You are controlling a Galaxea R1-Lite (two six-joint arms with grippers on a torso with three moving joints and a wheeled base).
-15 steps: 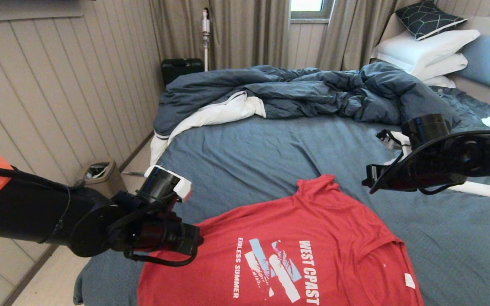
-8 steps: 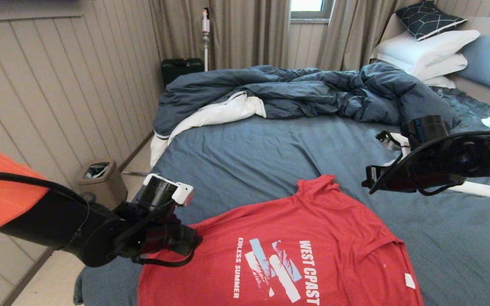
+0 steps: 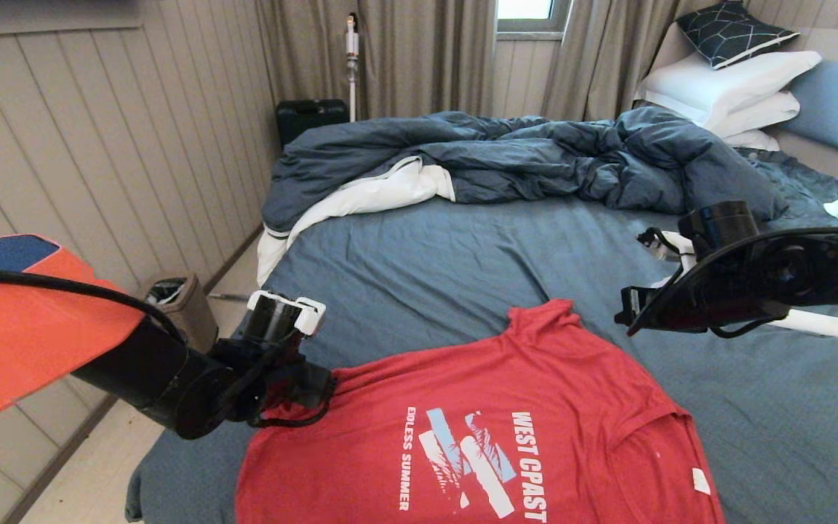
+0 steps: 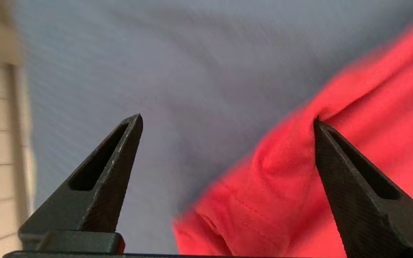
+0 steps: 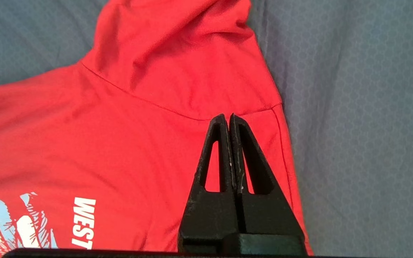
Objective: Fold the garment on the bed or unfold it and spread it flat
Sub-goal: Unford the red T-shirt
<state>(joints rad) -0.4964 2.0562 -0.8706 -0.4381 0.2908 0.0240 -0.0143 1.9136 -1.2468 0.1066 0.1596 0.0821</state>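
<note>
Red garment (image 3: 492,429) on bed (image 3: 463,262), hem corner between wide-open left gripper (image 4: 228,120) fingers, ungripped.

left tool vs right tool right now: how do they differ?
Left tool is open, at the T-shirt hem corner; right tool is shut, empty, above the sleeve. Left sits low by the cloth on the bed; right hangs clear above it. Both have black pointed fingers.
</note>
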